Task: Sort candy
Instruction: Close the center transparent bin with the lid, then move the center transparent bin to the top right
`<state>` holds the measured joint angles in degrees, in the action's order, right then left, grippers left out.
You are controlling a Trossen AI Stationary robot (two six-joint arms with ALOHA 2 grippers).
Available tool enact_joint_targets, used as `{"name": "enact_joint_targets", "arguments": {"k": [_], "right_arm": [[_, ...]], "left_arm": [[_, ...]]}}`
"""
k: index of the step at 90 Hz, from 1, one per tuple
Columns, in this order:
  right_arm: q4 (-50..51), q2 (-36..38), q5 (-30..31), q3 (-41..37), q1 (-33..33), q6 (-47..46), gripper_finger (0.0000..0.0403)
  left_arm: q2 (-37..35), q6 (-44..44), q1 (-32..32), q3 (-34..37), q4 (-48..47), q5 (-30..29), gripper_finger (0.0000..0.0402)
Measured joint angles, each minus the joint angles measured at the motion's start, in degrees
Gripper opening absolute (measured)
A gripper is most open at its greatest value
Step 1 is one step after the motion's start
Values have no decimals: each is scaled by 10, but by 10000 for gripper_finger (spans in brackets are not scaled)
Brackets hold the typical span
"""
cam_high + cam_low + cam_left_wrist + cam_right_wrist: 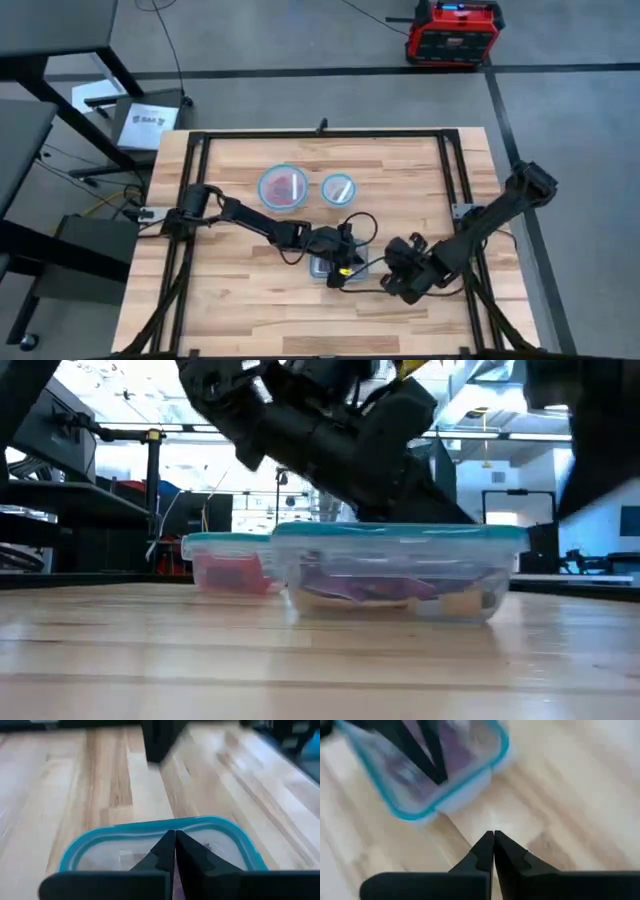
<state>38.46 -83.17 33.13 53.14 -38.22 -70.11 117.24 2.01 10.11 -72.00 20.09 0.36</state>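
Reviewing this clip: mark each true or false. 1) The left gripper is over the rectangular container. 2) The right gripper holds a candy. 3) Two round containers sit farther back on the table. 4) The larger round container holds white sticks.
1) True: the left gripper, jaws shut, is over the rectangular container.
2) False: the right gripper is shut on nothing, over bare table beside that container.
3) True: a larger round container and a smaller round container.
4) False: it holds red candy.

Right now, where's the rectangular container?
In the high view the rectangular container sits at the table's centre, under the left hand, with the right hand just beside it.
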Motion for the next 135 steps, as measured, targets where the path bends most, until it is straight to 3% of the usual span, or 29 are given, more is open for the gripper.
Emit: {"name": "enact_joint_targets", "arguments": {"k": [14,25,37,48,62,77,94,104,135], "right_arm": [[-154,3,96,1,1,164,0],[-301,-44,97,0,36,299,0],[-504,-123,6,0,100,444,0],[-608,-192,-85,0,165,475,0],[-562,-228,-120,-2,197,475,0],[-462,-198,-124,-6,189,459,0],[-236,-97,-44,-41,163,365,0],[-150,-50,-13,-66,169,359,0],[-157,38,-10,-178,304,561,0]], "left_arm": [[-100,42,10,0,-116,2,0],[-194,53,19,-1,-261,-6,0],[-283,37,31,1,-418,-50,0],[-358,10,45,40,-463,-112,0],[-449,-58,52,131,-457,-119,0],[-520,-112,61,232,-428,-119,0],[-560,-158,65,306,-395,-119,0],[-562,-166,65,321,-391,-118,0],[-562,-163,65,329,-366,-117,0]]}}
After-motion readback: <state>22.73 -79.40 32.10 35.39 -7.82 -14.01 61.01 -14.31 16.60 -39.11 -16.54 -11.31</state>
